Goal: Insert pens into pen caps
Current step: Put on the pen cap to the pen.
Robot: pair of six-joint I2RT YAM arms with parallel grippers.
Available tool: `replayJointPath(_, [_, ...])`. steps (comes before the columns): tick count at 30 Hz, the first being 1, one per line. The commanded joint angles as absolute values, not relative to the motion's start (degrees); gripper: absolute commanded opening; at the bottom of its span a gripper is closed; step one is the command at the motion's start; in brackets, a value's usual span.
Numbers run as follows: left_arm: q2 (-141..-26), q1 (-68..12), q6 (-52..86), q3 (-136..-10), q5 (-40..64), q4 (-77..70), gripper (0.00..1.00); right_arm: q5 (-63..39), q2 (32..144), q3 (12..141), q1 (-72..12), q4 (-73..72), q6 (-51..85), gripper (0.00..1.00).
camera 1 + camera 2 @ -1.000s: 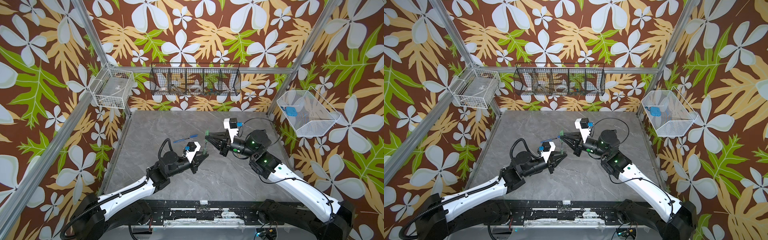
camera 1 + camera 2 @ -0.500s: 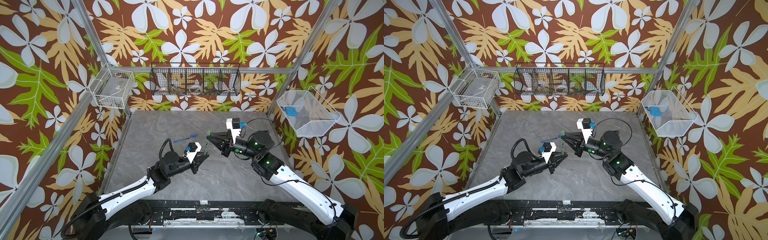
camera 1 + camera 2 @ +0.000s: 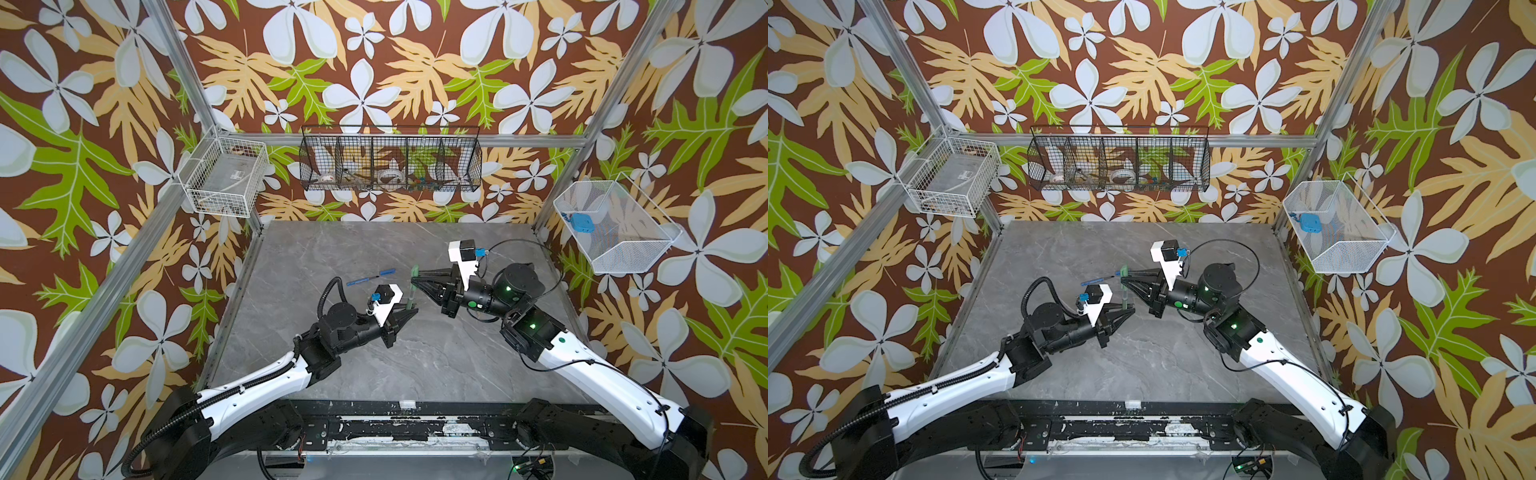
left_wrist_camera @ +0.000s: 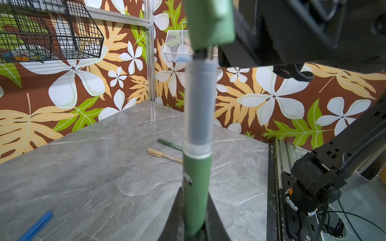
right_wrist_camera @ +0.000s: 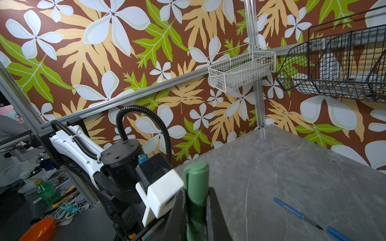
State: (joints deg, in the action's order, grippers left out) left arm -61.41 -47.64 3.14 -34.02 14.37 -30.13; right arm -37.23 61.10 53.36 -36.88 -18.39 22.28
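My left gripper (image 3: 409, 311) (image 4: 195, 193) is shut on a dark green pen (image 3: 411, 297) (image 4: 196, 196) and holds it upright above the grey table (image 3: 436, 361). My right gripper (image 3: 415, 280) (image 5: 196, 189) is shut on a dark green pen cap (image 3: 414, 272) (image 5: 196, 177) directly over it. In the left wrist view the pen's dark tip sits right at the mouth of the cap (image 4: 208, 23). A blue pen (image 3: 361, 281) (image 5: 296, 215) and a blue cap (image 3: 386, 272) (image 5: 336, 232) lie apart on the table behind my left gripper.
A capped green pen (image 4: 169, 144) and a capped tan pen (image 4: 164, 155) lie side by side on the table towards the right arm's side. A black wire basket (image 3: 390, 164) and two white baskets (image 3: 224, 176) (image 3: 615, 226) hang on the walls.
The right wrist has shifted very slightly to the right. Both grippers keep their grips, and pen and cap stay lined up.
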Motion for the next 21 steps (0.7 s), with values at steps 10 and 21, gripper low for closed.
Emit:
replayJointPath(10, [-61.46,-47.64,3.47,-34.62,14.39,-31.38,0.00,-37.35,61.42,53.75,-36.91,-20.09,21.97,0.11])
replayJointPath(21, [-59.77,-47.64,4.31,-35.15,15.29,-31.94,0.00,-36.90,61.79,51.42,-37.33,-23.13,23.35,0.11])
